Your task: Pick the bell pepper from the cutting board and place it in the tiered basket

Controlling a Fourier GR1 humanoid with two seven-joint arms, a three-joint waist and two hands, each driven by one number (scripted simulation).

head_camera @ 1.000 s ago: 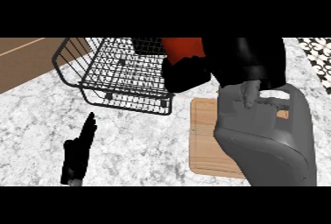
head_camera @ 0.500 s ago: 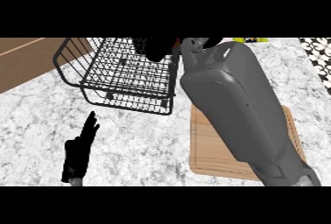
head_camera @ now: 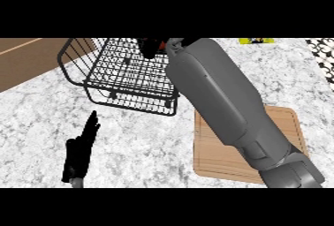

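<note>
Bell pepper [head_camera: 158, 43] shows to us only as a small patch of red at the far rim of the tiered basket [head_camera: 124, 77], just above the wire floor and pressed against our right hand [head_camera: 149, 47]. That hand is mostly hidden: we see a bit of black beside the red, at the end of our right forearm [head_camera: 222, 101], and the fingers appear wrapped about the pepper, though our view of them is poor. We cannot tell whether the pepper touches the basket's wire or hangs just over it.

Our right forearm runs as a long grey shape from the near right corner up across the scene to the basket's far right side, passing over the cutting board [head_camera: 215, 154]. The wooden board lies on the near right of the counter [head_camera: 143, 141], with its left part, near edge and far right part bare and the middle covered by the arm.

The basket, of black wire, stands at the far left-centre of the marbled counter, with a brown surface [head_camera: 26, 62] beyond it on the far left.

Our left hand [head_camera: 79, 150] rests at the near left, fingers straight and relaxed, pointing away from us, well apart from the basket and holding nothing.
</note>
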